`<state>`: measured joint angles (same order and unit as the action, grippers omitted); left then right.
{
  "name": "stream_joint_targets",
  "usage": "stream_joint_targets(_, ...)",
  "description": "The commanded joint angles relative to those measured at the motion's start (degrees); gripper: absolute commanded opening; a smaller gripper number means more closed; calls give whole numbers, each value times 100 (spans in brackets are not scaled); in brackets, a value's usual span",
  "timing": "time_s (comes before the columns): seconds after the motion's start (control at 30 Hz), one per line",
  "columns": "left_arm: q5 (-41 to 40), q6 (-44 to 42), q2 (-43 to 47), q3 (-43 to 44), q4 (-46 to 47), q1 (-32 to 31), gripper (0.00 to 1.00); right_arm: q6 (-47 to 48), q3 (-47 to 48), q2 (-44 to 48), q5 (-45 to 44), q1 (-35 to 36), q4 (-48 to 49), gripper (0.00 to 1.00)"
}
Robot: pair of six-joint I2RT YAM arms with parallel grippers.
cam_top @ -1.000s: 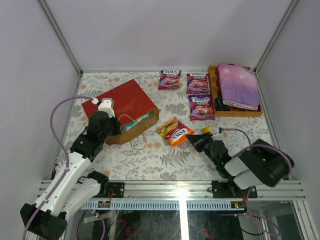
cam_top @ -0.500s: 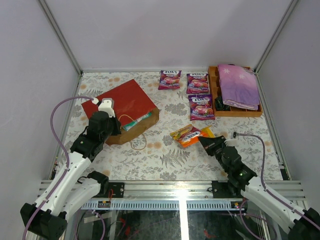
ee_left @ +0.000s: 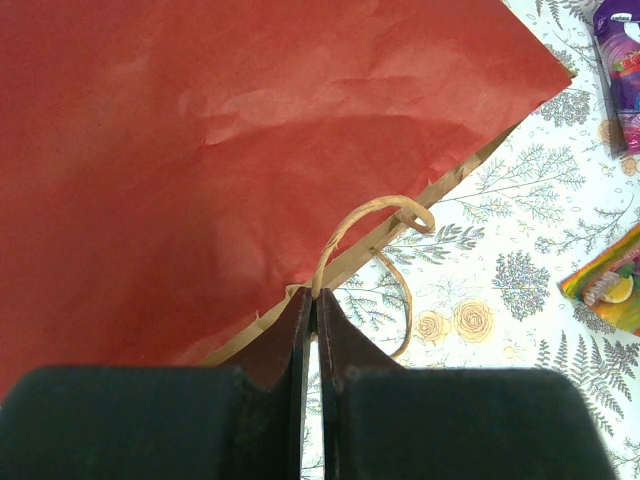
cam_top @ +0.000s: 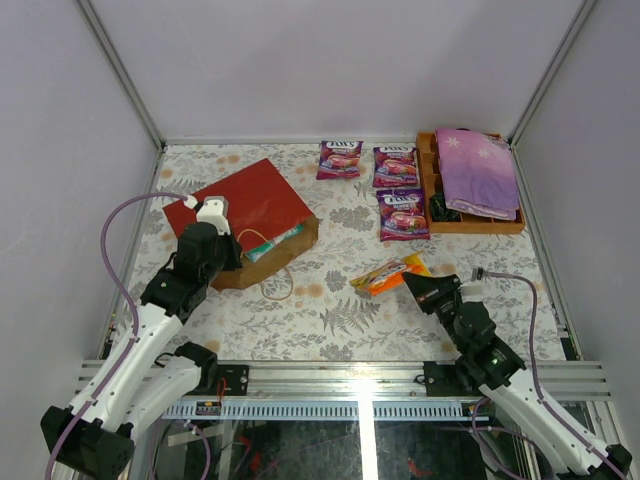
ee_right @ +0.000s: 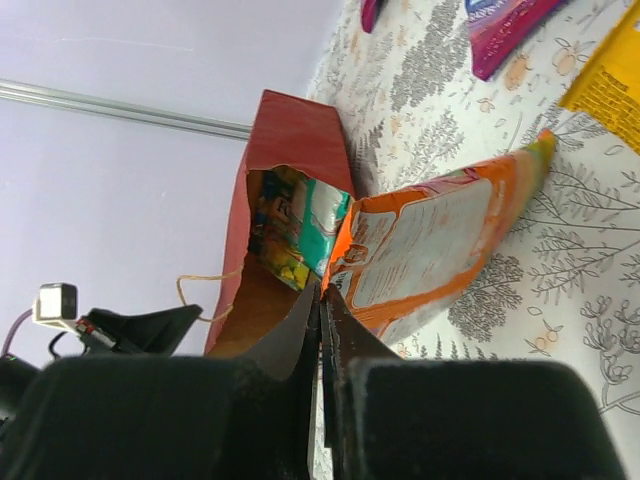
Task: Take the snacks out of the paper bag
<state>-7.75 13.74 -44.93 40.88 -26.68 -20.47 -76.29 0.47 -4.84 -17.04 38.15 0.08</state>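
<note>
From above, my left end effector (cam_top: 233,260) sits at the near edge of the red paper bag (cam_top: 250,200), which lies on its side on the table (cam_top: 330,320) with its mouth toward the middle. My right end effector (cam_top: 413,284) is pressed together on one end of the orange pouch (cam_top: 383,277), well clear of the bag. Three purple pouches (cam_top: 395,166) lie out beside the tray (cam_top: 428,175). A green-yellow pouch (cam_top: 272,243) shows inside the bag's mouth.

In my left wrist view, my fingers are shut tight on the bag's thin cord handle (ee_left: 345,225). I judge that a hard pull could slip the cord free or tear it from the paper, and the mouth would sag shut.

In my right wrist view, I pinch only the edge of the orange pouch (ee_right: 430,245), whose far end tilts toward the table. The film is glossy, so I expect a quick swing could slide it out. The green-yellow pouch (ee_right: 295,225) sits just inside the bag's mouth, where reaching in may shove the bag away.
</note>
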Motion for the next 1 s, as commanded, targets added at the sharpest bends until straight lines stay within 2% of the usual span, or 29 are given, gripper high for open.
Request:
stream_joint_targets(0.0, 130, 45, 8, 23, 129, 31, 0, 156, -679, 279, -242, 34, -1557, 0)
stream_joint_targets(0.2, 145, 41, -20, 35, 128, 34, 0, 315, -664, -568, -167, 34, -662, 0)
stream_joint_targets(0.5, 146, 37, -42, 51, 128, 34, 0, 631, -381, -3180, 15, 34, 1691, 0)
stream_joint_targets(0.97, 211, 50, 8, 42, 136, 33, 0, 462, 463, -6429, 130, 33, 4116, 0)
